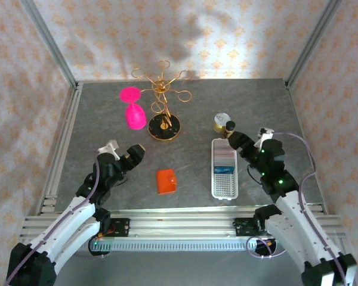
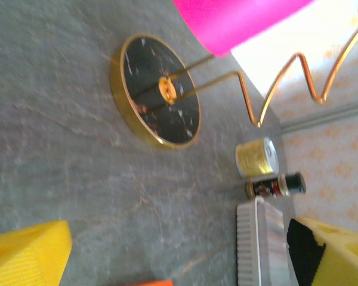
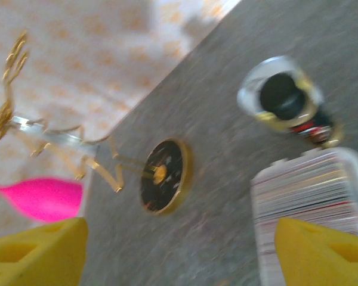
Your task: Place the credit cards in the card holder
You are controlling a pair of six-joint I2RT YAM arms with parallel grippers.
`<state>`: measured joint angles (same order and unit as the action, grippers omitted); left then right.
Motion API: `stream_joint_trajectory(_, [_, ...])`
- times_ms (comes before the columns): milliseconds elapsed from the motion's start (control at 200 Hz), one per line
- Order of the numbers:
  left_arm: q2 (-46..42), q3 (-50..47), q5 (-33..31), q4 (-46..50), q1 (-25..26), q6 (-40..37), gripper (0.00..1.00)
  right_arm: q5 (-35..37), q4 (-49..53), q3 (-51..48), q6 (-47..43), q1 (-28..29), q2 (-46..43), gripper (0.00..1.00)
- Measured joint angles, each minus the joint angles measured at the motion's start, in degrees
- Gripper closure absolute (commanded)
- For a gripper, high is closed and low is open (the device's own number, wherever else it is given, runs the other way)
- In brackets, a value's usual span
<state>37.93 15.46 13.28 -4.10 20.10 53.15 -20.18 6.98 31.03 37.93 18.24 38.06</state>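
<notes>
The orange card holder (image 1: pixel 166 181) is seen lying closed on the table, just left of the white tray (image 1: pixel 225 192). The credit cards (image 1: pixel 224 159) are stacked inside that tray. The left gripper (image 1: pixel 135 154) is spread wide and empty, farther left of the tray. The right gripper (image 1: pixel 235 142), likewise spread and empty, is poised at the tray's far end.

Both arms reach forward from the near edge. The left gripper (image 1: pixel 135 154) and the right gripper (image 1: pixel 234 142) hover, fingers (image 2: pixel 24 256) spread wide, empty.
</notes>
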Motion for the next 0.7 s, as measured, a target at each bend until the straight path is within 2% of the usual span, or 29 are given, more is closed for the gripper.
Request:
stream_joint_trajectory(95, [0.0,0.9,-1.8,2.1,3.3,0.6,0.04,3.1,0.2,2.6,0.7,9.2,2.1,0.30])
stream_joint_trajectory(165, [0.3,1.4,-2.5,3.4,4.8,1.0,0.07,6.2,0.2,4.0,1.3,16.6,5.1,0.34])
stream_joint_trajectory(290, [2.3,1.6,-2.9,4.6,6.6,1.2,0.18,12.3,-0.3,6.5,2.3,28.7,13.7,0.45])
stream_joint_trajectory(380, [3.3,1.6,-2.8,5.3,6.9,1.4,0.24,15.7,-1.1,8.5,2.9,36.0,21.7,0.59])
stream_joint_trajectory(475, [3.3,1.6,-3.0,6.4,6.9,1.5,0.30,17.7,-2.3,10.8,3.3,40.7,29.9,0.75])
stream_joint_trajectory(571, [3.3,1.6,-3.2,7.9,6.9,1.6,0.36,19.2,-3.4,12.4,3.7,43.2,36.3,0.81])
stream_joint_trajectory(646, [3.3,1.6,-3.2,9.0,7.1,1.5,0.38,19.3,-4.7,12.3,4.4,44.1,39.5,0.82])
stream_joint_trajectory(701, [3.4,1.6,-3.2,9.9,7.6,1.5,0.38,19.1,-6.3,12.1,5.0,44.4,41.4,0.86])
